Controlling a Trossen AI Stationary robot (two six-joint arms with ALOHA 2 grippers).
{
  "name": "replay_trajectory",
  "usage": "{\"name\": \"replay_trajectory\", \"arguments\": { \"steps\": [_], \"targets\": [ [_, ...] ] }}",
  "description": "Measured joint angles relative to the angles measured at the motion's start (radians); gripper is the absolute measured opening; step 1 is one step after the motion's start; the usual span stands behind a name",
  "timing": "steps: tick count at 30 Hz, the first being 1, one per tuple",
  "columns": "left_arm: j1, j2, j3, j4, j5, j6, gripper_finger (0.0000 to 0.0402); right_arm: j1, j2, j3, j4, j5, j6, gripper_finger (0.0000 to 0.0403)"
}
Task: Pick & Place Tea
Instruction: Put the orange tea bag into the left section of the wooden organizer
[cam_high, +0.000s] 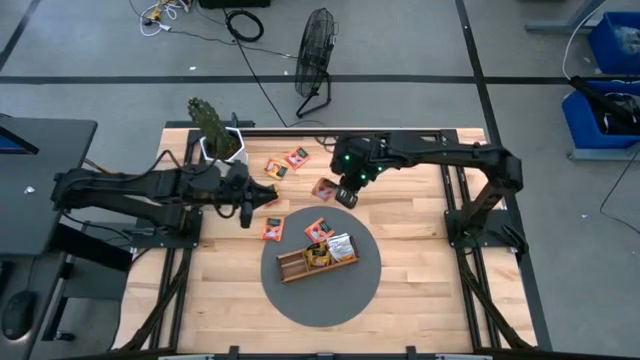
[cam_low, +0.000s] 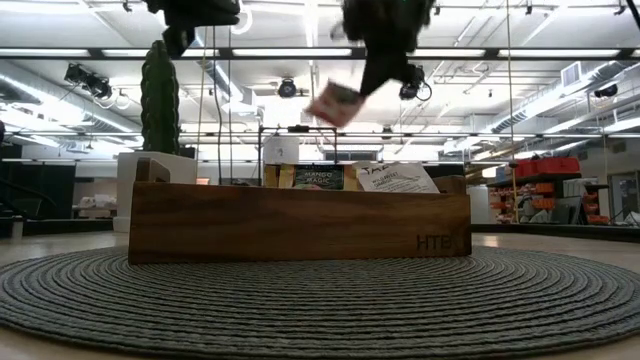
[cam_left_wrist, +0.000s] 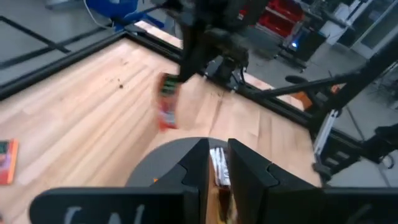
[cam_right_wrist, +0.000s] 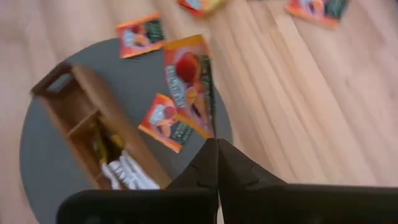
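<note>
My right gripper is shut on an orange-red tea sachet, in the air over the wood just beyond the grey round mat. The low view shows this sachet hanging above the wooden tray. The tray stands on the mat with sachets upright in one compartment. More tea sachets lie flat: one on the mat's far part, one at the mat's left edge and two on the wood near the far edge. My left gripper hovers left of the mat, its fingers a narrow gap apart, with nothing between them. My right gripper pinches the sachet by one end between its two fingertips. The fingers slant down from the table's right and far side. The sachet sticks out beyond the fingertips, tilted, lifted clear of table and mat.
A potted cactus in a white pot stands at the far left corner of the table, close behind my left arm. A black fan stands on the floor beyond the far edge. Bare wood lies to the right of the mat.
</note>
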Motion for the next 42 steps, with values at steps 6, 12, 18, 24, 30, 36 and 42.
{"name": "replay_trajectory", "arguments": {
  "steps": [6,12,18,24,30,36,42],
  "targets": [
    [0.021,0.062,0.0,0.107,0.1,0.139,0.0099,0.136,-0.001,0.103,-0.066,0.107,-0.066,0.0],
    [0.034,0.145,0.0,0.235,0.155,0.153,0.0179,0.214,-0.001,0.121,-0.084,0.177,-0.043,0.0],
    [0.034,0.228,0.0,0.346,0.167,0.153,0.0212,0.243,0.005,0.122,-0.104,0.196,-0.004,0.0],
    [0.034,0.318,0.027,0.385,0.203,0.157,0.0209,0.251,0.024,0.122,-0.105,0.196,-0.005,0.0],
    [0.034,0.415,0.105,0.362,0.201,0.211,0.0209,0.253,0.024,0.122,-0.109,0.193,-0.024,0.0],
    [0.034,0.486,0.177,0.321,0.2,0.238,0.0209,0.264,0.025,0.122,-0.11,0.192,-0.039,0.0],
    [0.034,0.513,0.218,0.212,0.2,0.29,0.0208,0.275,0.025,0.122,-0.118,0.191,-0.04,0.0]
  ]
}}
